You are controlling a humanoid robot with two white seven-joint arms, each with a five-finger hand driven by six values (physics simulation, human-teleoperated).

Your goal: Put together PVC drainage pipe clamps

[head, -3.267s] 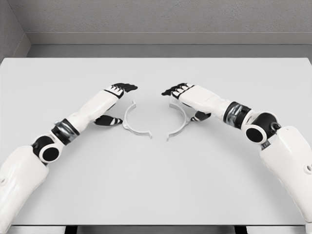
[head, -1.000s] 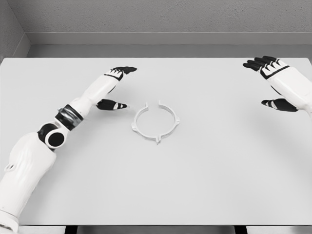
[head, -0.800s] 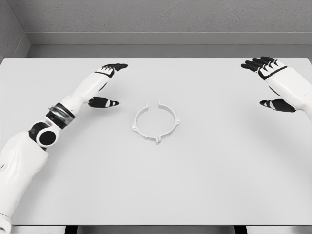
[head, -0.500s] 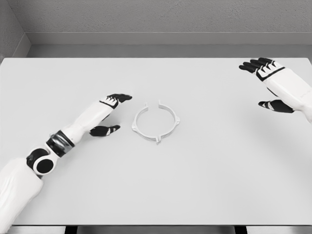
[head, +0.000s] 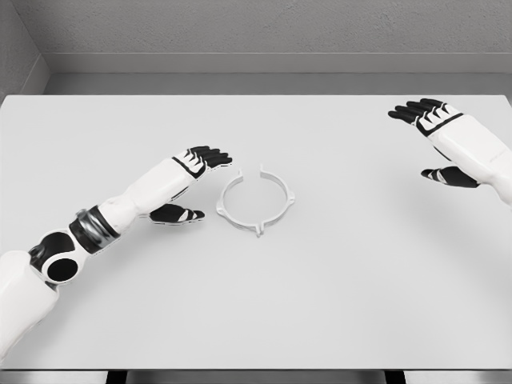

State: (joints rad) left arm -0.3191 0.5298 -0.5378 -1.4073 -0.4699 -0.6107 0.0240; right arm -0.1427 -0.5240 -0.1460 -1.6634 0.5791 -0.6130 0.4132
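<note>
Clamp ring (head: 256, 202) is seen lying flat near the middle of a plain white worktop (head: 320, 304), its two halves joined into a near-circle with a small gap at the top. Left hand (head: 192, 180) is placed just beside the ring's left edge, fingers spread, nothing held. Right hand (head: 440, 140) is held well apart at the far right, fingers likewise extended and empty. A grey textured wall (head: 264, 28) is noted behind the worktop.
</note>
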